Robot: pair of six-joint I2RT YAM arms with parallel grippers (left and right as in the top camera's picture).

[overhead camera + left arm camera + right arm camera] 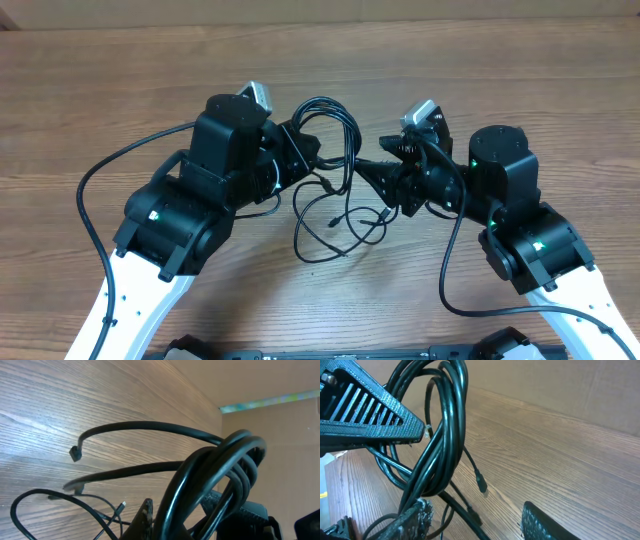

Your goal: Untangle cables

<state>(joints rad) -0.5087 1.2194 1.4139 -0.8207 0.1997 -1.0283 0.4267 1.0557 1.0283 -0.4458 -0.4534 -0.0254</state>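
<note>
Overhead, your left gripper (303, 150) is clamped shut on the cables (350, 140), holding the looped bundle up so the loose ends trail onto the table (120, 70) just beside it; your right gripper (374, 168), jaws apart, faces it across the loops, probably to pick out one strand.

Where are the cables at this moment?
In the overhead view, the cables are at the middle of the table, between the left gripper and the right gripper; loose ends trail toward the near edge.
</note>
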